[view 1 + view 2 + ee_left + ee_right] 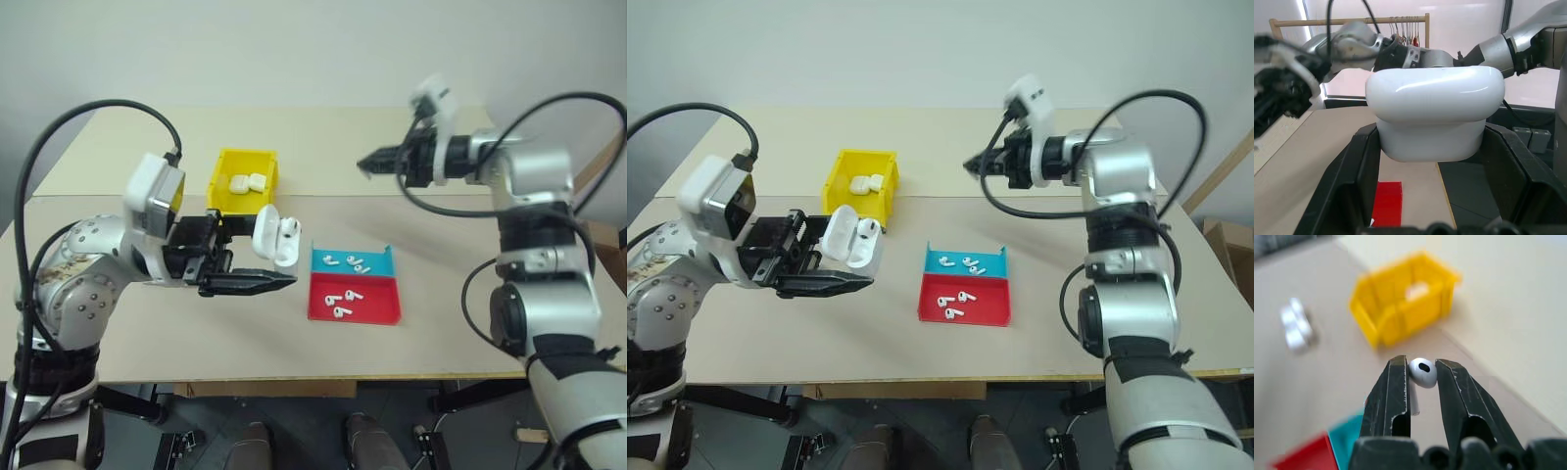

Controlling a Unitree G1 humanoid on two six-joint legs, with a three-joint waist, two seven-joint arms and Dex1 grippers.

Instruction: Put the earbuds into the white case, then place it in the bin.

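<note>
My left gripper (272,262) is shut on the white case (277,238), holding it above the table with its lid flipped open; the case (1435,112) sits between the two black fingers. Held high over the far right of the table, my right gripper (366,163) points left and is shut on one earbud (1422,372), pinched by its head between the fingertips. Several more earbuds (349,262) lie in the flat red and blue tray (380,305). The yellow bin (217,191) stands behind the left gripper.
Two small white cases (246,182) lie inside the bin. The tray sits near the table's middle, right of the held case. The table's front edge runs just below the tray. Bare tabletop lies between the tray and the right arm.
</note>
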